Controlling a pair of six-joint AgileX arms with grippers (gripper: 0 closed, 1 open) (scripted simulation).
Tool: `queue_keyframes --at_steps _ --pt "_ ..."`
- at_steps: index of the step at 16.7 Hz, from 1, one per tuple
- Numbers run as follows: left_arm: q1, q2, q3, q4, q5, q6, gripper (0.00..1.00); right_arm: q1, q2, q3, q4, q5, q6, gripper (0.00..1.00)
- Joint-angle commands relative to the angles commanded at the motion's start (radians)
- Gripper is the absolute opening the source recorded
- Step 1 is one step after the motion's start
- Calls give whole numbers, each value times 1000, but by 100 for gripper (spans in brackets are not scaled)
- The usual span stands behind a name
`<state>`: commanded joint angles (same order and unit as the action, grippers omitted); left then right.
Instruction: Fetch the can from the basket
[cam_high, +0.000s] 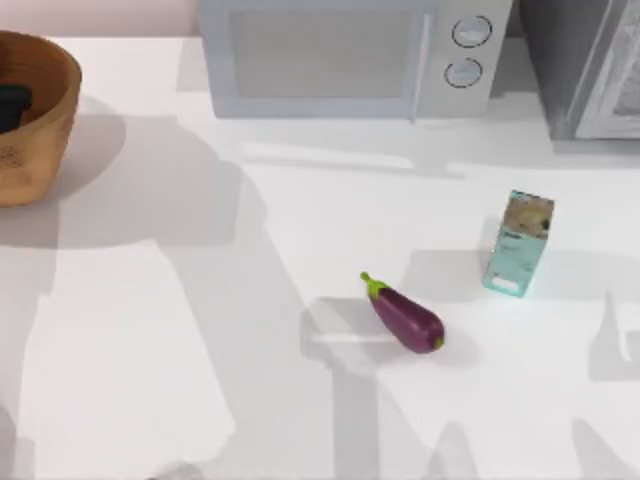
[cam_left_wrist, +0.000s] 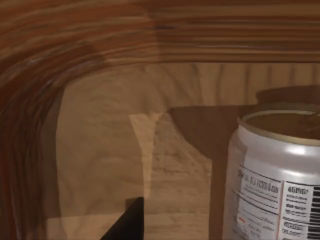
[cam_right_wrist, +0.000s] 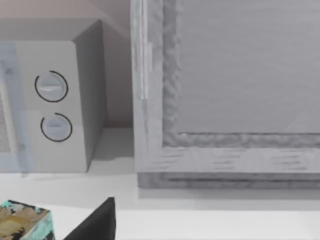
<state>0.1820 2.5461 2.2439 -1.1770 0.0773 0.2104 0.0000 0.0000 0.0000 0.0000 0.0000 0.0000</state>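
A round wooden basket (cam_high: 35, 120) is seen at the far left edge of the white tabletop (cam_high: 200, 330). In the left wrist view, the can (cam_left_wrist: 275, 175) is shown standing upright on the basket floor, close beside the ribbed wall, with the left hand (cam_left_wrist: 127, 225) lowered inside, evidently to reach it; whether that hand is spread or pressed together cannot be told. The same applies to the right hand (cam_right_wrist: 95, 222), parked near a microwave (cam_high: 350, 55). An eggplant (cam_high: 405, 315) and a teal carton (cam_high: 518, 245) are left untouched mid-tabletop.
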Motion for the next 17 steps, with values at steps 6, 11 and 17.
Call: queue_keyframes --at_steps 6,11,17 --pt "0 0 0 0 0 0 17 0 0 0 0 0 0 100" --pt "0 0 0 0 0 0 0 0 0 0 0 0 0 100" --pt "4 -59 -31 -8 -6 -8 0 0 0 0 0 0 0 100"
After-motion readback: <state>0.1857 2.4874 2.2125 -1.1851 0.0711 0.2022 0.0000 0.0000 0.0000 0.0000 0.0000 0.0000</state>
